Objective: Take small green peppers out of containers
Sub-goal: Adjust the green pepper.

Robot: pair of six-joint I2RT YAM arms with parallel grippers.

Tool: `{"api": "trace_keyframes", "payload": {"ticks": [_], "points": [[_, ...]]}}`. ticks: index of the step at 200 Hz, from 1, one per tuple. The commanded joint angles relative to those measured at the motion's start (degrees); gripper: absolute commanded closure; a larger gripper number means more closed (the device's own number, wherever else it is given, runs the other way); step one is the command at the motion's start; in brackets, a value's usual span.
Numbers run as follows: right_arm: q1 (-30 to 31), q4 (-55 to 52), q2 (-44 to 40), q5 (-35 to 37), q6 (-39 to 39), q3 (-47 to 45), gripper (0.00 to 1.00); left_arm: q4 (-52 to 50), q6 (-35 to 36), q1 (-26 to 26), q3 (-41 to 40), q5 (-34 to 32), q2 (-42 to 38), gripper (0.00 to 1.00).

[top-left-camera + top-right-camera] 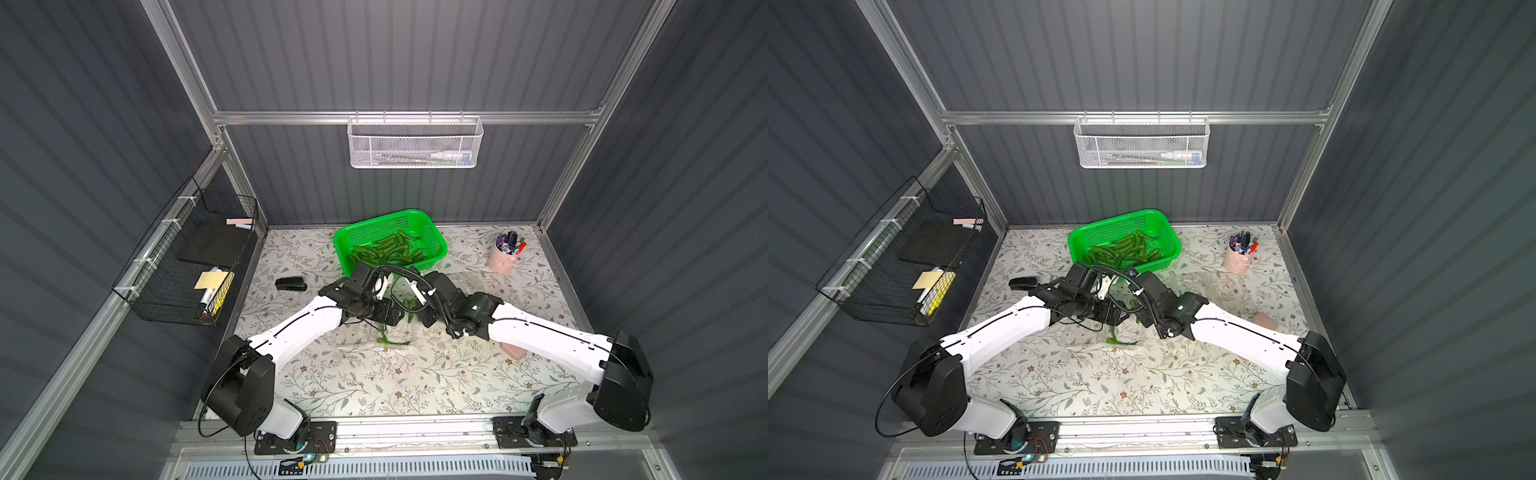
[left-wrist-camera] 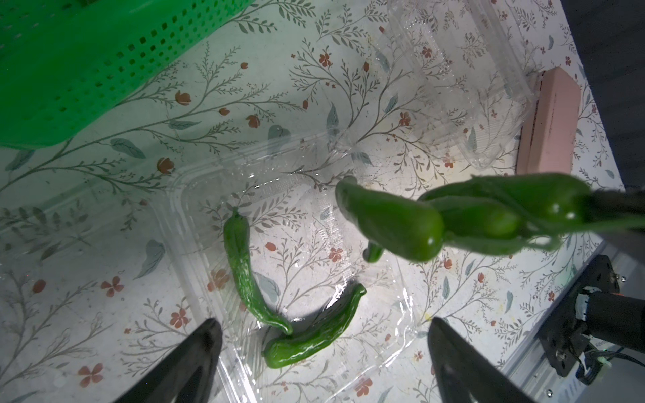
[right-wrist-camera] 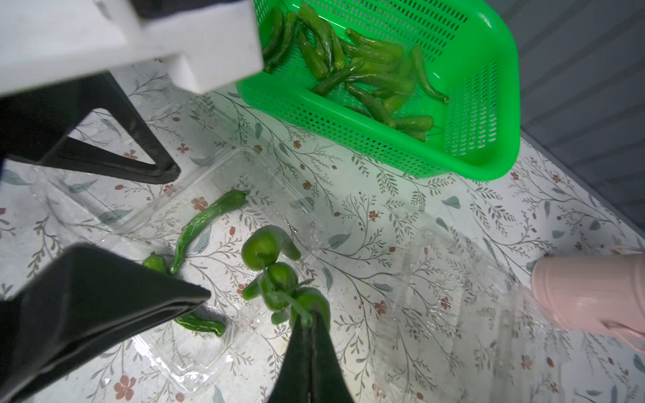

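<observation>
Top views: the left pincer (image 1: 383, 287) and right pincer (image 1: 417, 296) meet above a clear clamshell container (image 1: 395, 337) on the floral surface (image 1: 374, 386), just in front of a green perforated basket (image 1: 438, 243) that holds a heap of small green peppers (image 1: 390, 247); basket and heap show in both top views. A pink cup of pens (image 1: 503, 259) stands well to the right and a black stapler (image 1: 291, 284) to the left. Left wrist view: the left pincer (image 2: 323, 328) is spread wide over the open clamshell container (image 2: 188, 209), gripping nothing; two peppers (image 2: 244, 275) lie inside it, meeting at one end. A cluster of peppers (image 2: 401, 223) hangs above the container, and a second clamshell (image 2: 471, 87) lies beside a pink block (image 2: 551, 122). Right wrist view: the right pincer (image 3: 310, 328) is pressed together on the thin stems of the cluster of peppers (image 3: 272, 275), which hangs over the clamshell container (image 3: 195, 370). The second clamshell (image 3: 471, 314) lies between container and cup, and the basket (image 3: 488, 146) stands beyond.
</observation>
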Motion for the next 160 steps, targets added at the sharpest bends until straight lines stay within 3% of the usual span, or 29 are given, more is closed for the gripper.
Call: {"api": "trace_keyframes", "payload": {"ticks": [1,15,69,130,160], "points": [[0.2,3.4,-2.0,-2.8,-0.7,-1.9,0.97,1.1,1.5,0.1,0.2,1.9,-1.6,0.05],[0.2,2.3,-1.5,-3.3,-0.5,-1.3,0.97,1.6,3.1,0.1,0.0,3.0,-2.2,0.01],[-0.5,0.0,0.6,-13.6,2.1,2.2,0.97,2.1,8.6,0.1,2.0,6.1,0.8,0.03],[-5.7,0.5,1.7,-25.7,8.5,3.4,0.97,1.5,11.6,0.1,2.2,9.9,2.5,0.45],[-8.6,-0.1,2.6,-29.1,11.3,4.1,0.98,0.8,11.4,0.1,1.6,9.5,1.3,0.51]]}}
